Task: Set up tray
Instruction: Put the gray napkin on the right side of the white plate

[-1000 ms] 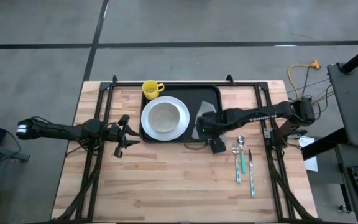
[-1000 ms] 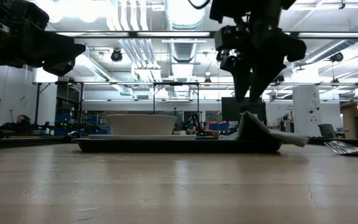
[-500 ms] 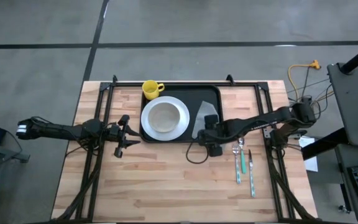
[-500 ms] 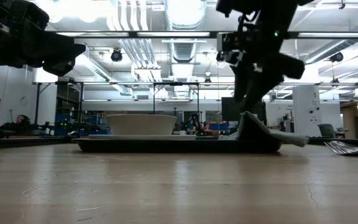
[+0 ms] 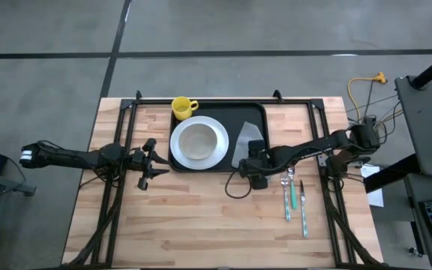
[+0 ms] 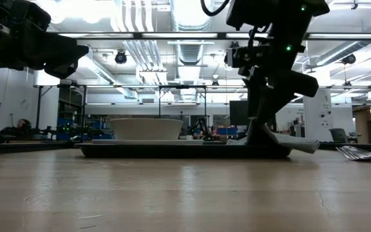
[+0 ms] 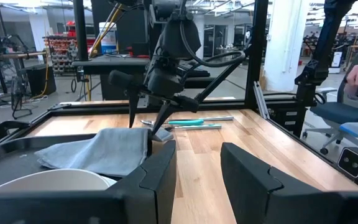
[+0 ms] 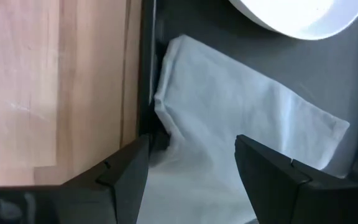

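1. The left gripper hangs over the bare wood of the table just beside the left edge of the tray. Its fingers stand parted with a clear gap between them, and they hold nothing.
2. The tray lies at the far middle of the table. On its left part sits a white plate carrying a shallow bowl. A yellow mug stands at the tray's far left corner, whether on the tray or just off it cannot be told.
3. A grey napkin lies rumpled on the right part of the tray, one end draping over the near rim toward the table.
4. The right gripper is down at the near right corner of the tray, over that draped end. Its fingers are spread wide on either side of the cloth; they are not closed on it.
5. To the right of the tray, on the wood, lie a fork, a teal-handled spoon and a knife, side by side.
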